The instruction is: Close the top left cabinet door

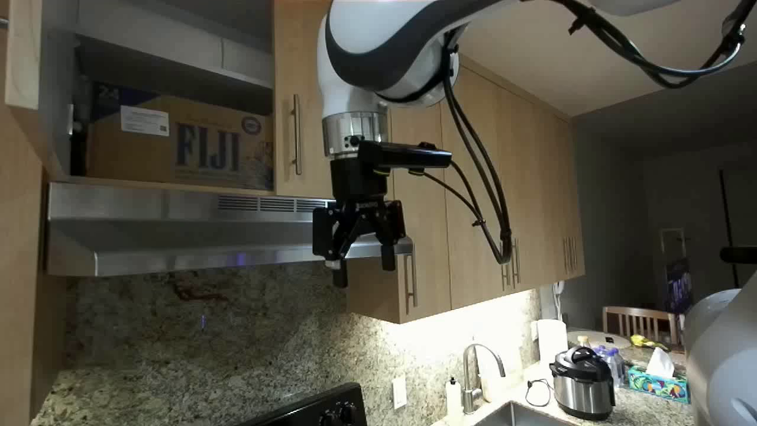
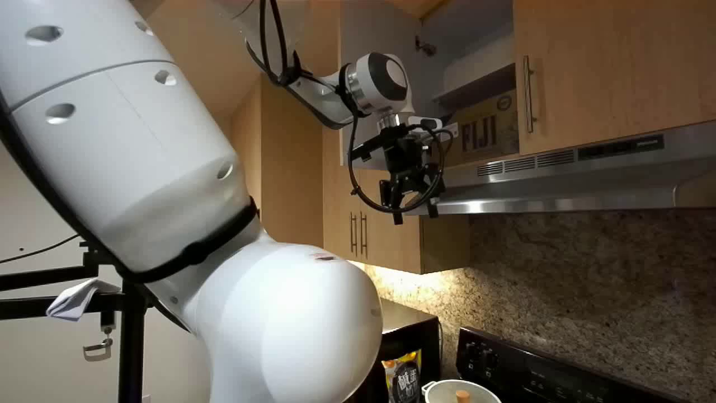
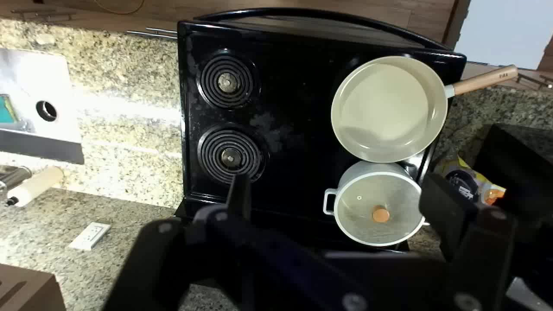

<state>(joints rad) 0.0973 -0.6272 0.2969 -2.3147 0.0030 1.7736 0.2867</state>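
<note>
At left: cabinet door (image 1: 22, 59) stands open (we can see its grey inner face) | then cardboard box (image 1: 207, 142), farther inside, with steel hood (image 1: 159, 236) below it | then matching door (image 1: 304, 71), closed | then gripper (image 1: 364, 269), on near side of the hood, apart from the open door, jaws spread and pointing down

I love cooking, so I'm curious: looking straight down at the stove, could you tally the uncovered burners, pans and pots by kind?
Uncovered coil burners: 2
Frying pan: 1
Lidded pot: 1
Total: 4
</note>
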